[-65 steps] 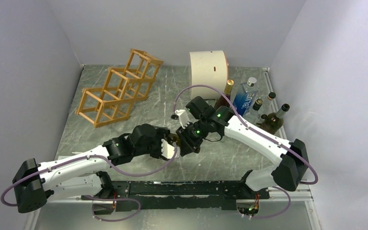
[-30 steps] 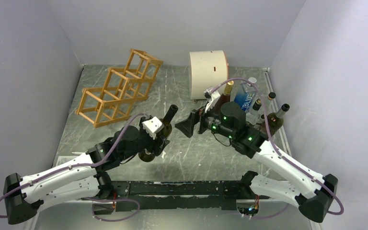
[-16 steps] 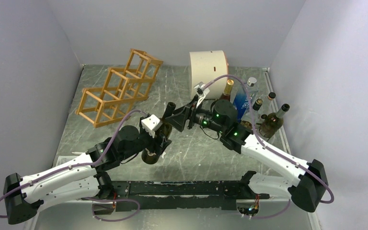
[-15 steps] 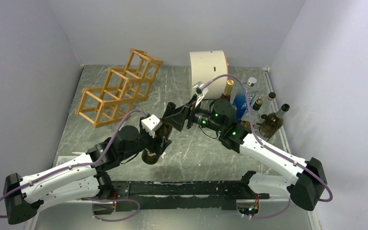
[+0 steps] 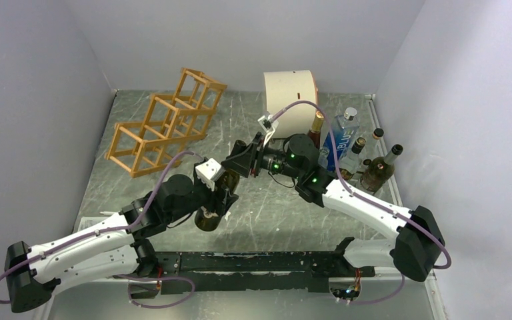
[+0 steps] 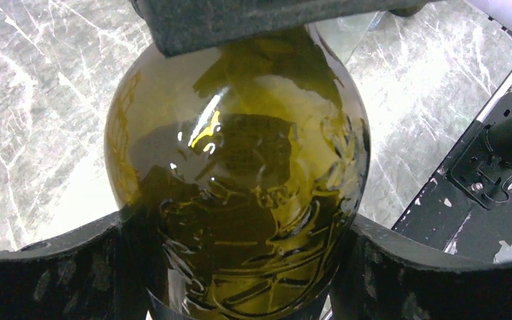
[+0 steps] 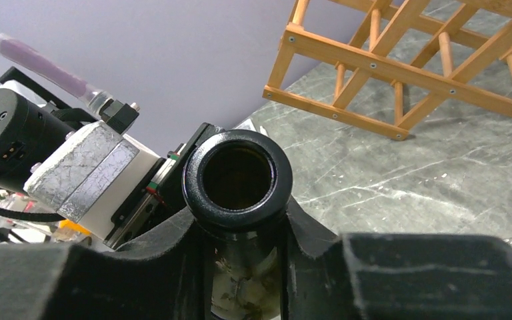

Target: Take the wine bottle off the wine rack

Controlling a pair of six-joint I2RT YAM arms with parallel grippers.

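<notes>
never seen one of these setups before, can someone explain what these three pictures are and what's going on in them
These are two robot arms bolted to the near edge of a marble table. Each arm ends in a two-finger gripper.

The wide picture looks down from above and behind the arms. The other two pictures come from small cameras on the wrists, so each shows its own fingers up close.

The left gripper is clamped on the fat body of a green wine bottle, which it holds tilted. The right gripper has a finger on each side of the bottle's neck. It is squeezing the neck.

Also on the table are a wooden wine rack with no bottle visible in its cells, a cream drum, and a cluster of other bottles at the right.
</notes>
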